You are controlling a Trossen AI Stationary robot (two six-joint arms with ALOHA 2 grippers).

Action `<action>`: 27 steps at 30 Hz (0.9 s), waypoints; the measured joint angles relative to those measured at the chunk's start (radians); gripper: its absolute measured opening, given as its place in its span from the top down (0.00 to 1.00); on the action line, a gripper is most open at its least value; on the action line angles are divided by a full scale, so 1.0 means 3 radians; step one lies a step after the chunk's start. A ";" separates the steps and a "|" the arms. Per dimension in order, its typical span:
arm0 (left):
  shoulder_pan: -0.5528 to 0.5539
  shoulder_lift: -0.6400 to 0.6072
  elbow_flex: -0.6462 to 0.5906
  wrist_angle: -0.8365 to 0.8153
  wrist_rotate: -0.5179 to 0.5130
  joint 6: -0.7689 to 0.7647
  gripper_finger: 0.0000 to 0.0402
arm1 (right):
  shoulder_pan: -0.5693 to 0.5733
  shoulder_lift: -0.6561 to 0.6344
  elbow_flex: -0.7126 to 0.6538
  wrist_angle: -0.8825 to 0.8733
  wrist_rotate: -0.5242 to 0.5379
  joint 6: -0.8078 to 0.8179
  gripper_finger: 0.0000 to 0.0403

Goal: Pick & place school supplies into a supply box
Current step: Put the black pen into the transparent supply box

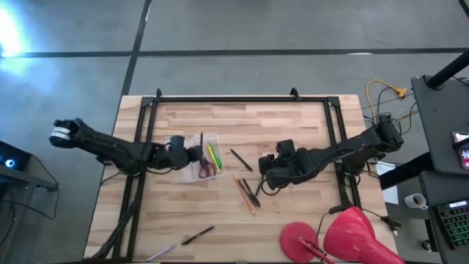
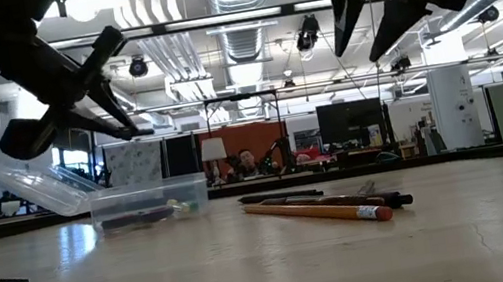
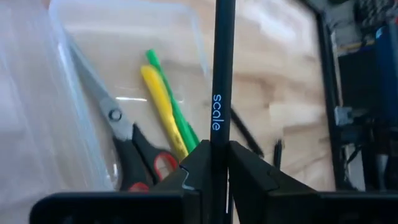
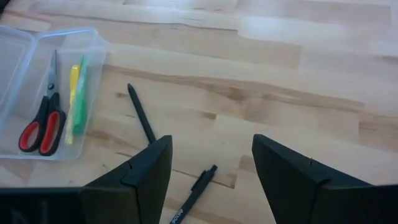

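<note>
A wooden bench (image 1: 293, 125) framed by black rails is seen from above, with both dark arms reaching in from its sides. At the near right edge a large red round object (image 1: 344, 236) is set, well apart from the work. Left of centre the clear supply box (image 1: 192, 163) is placed with its lid tilted open to the left; red-handled scissors (image 3: 134, 146), a yellow pen (image 3: 160, 106) and a green pen (image 3: 174, 102) are already laid inside.

Directly above the box, a black pen (image 3: 221, 74) is pinched between the fingers of the left end effector (image 3: 211, 163), the barrel projecting forward over the open tray. The right end effector (image 4: 211, 165) is held spread over the middle of the bench, nothing between its fingers, above another black pen (image 4: 142, 115) and a clip pen (image 4: 194, 194). A small cluster of pencils (image 1: 248, 192) is left just beside it, and two more pens (image 1: 198, 235) lie near the front edge.

These supplies are judged light, stiff and smooth, apt to roll or slip; a mid-barrel grip across the shaft seems safest. The thin box walls could be nudged easily, though open bench is available all round.
</note>
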 joint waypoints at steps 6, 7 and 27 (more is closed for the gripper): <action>-0.0007 0.0026 0.0076 0.0002 0.0068 -0.0010 0.80 | -0.0010 0.0003 -0.0008 0.0056 -0.0076 -0.0615 0.47; -0.0007 0.0026 0.0106 0.0008 0.0068 -0.0007 0.79 | -0.0022 0.0003 -0.0010 0.0121 -0.0130 -0.0785 0.47; -0.0617 0.0043 0.1998 -0.1843 -0.0028 0.1933 0.72 | -0.0919 0.0941 0.0171 0.1225 -0.1677 -0.2787 0.47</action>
